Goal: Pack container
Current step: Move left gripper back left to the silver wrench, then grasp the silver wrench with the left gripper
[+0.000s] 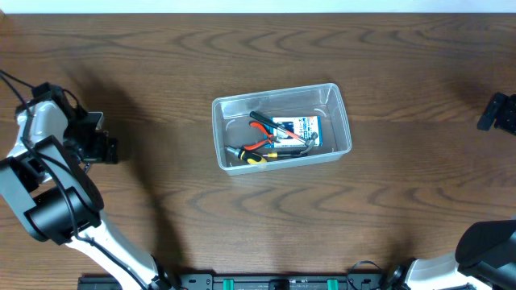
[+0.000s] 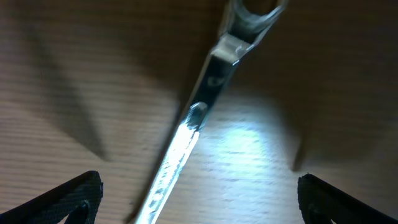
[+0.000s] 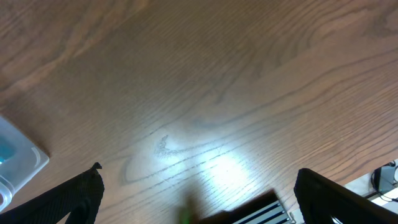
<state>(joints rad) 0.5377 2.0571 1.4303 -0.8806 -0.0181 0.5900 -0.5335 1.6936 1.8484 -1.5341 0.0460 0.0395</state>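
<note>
The clear plastic container (image 1: 340,121) stands at the table's middle. It holds red-handled pliers (image 1: 262,122), a small blue-and-white box (image 1: 297,129) and a yellow-and-black handled tool (image 1: 260,159). Its corner shows in the right wrist view (image 3: 18,163). My left gripper (image 1: 106,150) is far left of the container. In the left wrist view it (image 2: 199,182) is open, low over a silver wrench (image 2: 198,118) that lies on the table between its jaws, untouched. My right gripper (image 1: 498,113) is at the far right edge; in its wrist view it (image 3: 199,171) is open and empty above bare wood.
The brown wooden table (image 1: 161,48) runs to the left and right edges of the overhead view. A black-and-white rail (image 3: 261,211) along the table's front edge shows in the right wrist view. The wrench is hidden under the left arm in the overhead view.
</note>
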